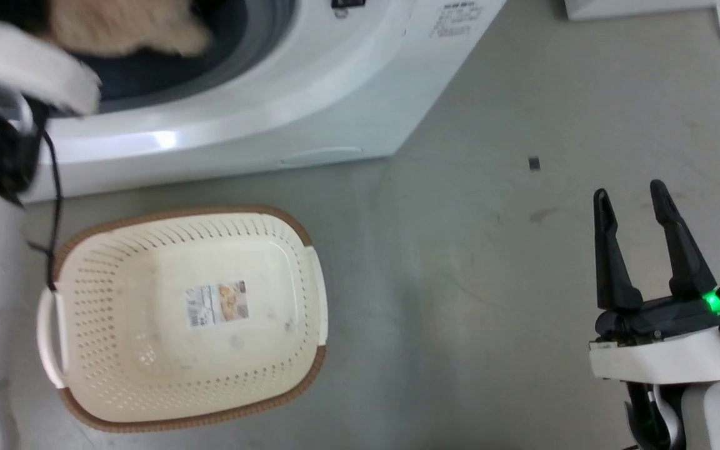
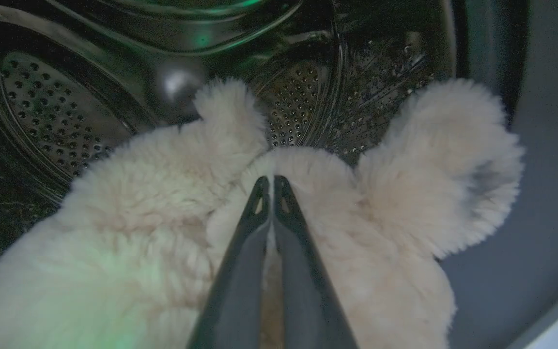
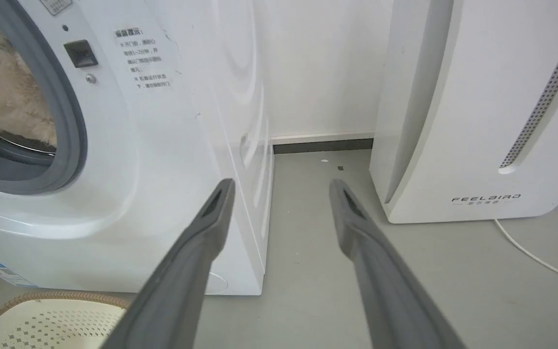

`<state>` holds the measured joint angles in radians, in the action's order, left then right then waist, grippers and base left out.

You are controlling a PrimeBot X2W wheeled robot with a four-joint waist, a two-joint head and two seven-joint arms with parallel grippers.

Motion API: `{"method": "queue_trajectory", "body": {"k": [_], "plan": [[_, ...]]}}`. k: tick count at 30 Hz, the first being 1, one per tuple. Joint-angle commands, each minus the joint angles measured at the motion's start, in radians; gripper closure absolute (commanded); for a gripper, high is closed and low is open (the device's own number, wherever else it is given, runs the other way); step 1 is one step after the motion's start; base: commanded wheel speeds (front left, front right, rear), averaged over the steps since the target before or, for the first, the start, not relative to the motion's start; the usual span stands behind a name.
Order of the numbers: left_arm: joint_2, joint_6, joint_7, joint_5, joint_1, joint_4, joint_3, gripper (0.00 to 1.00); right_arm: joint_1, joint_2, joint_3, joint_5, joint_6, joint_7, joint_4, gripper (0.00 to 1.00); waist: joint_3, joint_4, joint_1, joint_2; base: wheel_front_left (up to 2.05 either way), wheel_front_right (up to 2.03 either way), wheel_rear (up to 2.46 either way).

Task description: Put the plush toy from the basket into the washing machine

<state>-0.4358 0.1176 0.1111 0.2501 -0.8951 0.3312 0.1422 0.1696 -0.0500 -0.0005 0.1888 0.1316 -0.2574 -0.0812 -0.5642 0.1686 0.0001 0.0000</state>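
Left claw (image 2: 270, 180) has its two dark fingers pressed together, pinching the shaggy fur of the one plush toy (image 2: 153, 194), with a sliver of beige showing between them. That toy hangs inside the round opening of the washing machine (image 1: 272, 112), with the perforated steel drum (image 2: 46, 97) behind and around it. I cannot tell whether the toy touches the drum. In the right wrist view the cream fur shows just inside the grey rubber ring (image 3: 68, 121).

One basket (image 1: 254, 244) stands on the grey floor (image 1: 460, 250) just in front of the machine, with a single label sticker (image 1: 217, 304) on its bottom and nothing else in it.

Right claw (image 1: 630, 190) is the second of the two. It sits well apart from the basket, over bare floor, with its fingers spread wide and nothing between them.

Two white appliances stand side by side. The second is a plain unit (image 3: 453, 121) to the right of the washer, with one white cable (image 3: 535, 254) trailing over the floor beside it.
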Motion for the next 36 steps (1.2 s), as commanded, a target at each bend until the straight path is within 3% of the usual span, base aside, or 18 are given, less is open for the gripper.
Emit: {"method": "queue_trajectory", "body": {"k": [1, 6, 12, 23, 30, 31, 32, 36], "plan": [[-0.026, 0.006, -0.018, 0.004, -0.090, 0.036, 0.009, 1.00, 0.022, 0.000, 0.000, 0.013, -0.001, -0.004, -0.008, 0.00, -0.102, 0.044, -0.0001, 0.0000, 0.00, 0.00, 0.00], [-0.080, 0.011, -0.058, 0.015, -0.274, 0.181, 0.040, 1.00, 0.036, 0.000, 0.015, 0.025, -0.001, -0.004, -0.012, 0.00, -0.162, 0.061, -0.0001, 0.0000, 0.00, 0.00, 0.00], [-0.107, 0.012, -0.093, 0.043, -0.423, 0.347, 0.063, 1.00, 0.046, 0.000, 0.021, 0.028, -0.001, -0.004, -0.017, 0.00, -0.202, 0.069, -0.0001, 0.0000, 0.00, 0.00, 0.00], [-0.111, 0.013, -0.224, 0.145, -0.477, 0.555, 0.235, 1.00, 0.063, 0.000, 0.035, 0.024, -0.001, -0.004, -0.022, 0.00, -0.240, 0.055, -0.0001, 0.0000, 0.00, 0.00, 0.00], [-0.138, 0.013, -0.185, 0.204, -0.486, 0.567, 0.332, 1.00, 0.076, 0.000, 0.034, 0.021, -0.001, -0.004, -0.014, 0.00, -0.237, 0.047, -0.0001, 0.0000, 0.00, 0.00, 0.00], [-0.142, 0.013, -0.164, 0.207, -0.484, 0.568, 0.348, 0.65, 0.077, 0.000, 0.033, 0.020, -0.001, -0.004, -0.013, 0.00, -0.232, 0.045, -0.0001, 0.0000, 0.00, 0.00, 0.00], [-0.145, 0.013, -0.142, 0.210, -0.482, 0.571, 0.361, 0.00, 0.079, 0.000, 0.032, 0.018, -0.001, -0.004, -0.012, 0.00, -0.226, 0.043, -0.0001, 0.0000, 0.00, 0.00, 0.00], [-0.139, 0.013, -0.039, 0.232, -0.456, 0.584, 0.404, 0.00, 0.083, 0.000, 0.022, 0.008, -0.001, -0.004, -0.005, 0.00, -0.179, 0.030, -0.0001, 0.0000, 0.00, 0.00, 0.00]]}}
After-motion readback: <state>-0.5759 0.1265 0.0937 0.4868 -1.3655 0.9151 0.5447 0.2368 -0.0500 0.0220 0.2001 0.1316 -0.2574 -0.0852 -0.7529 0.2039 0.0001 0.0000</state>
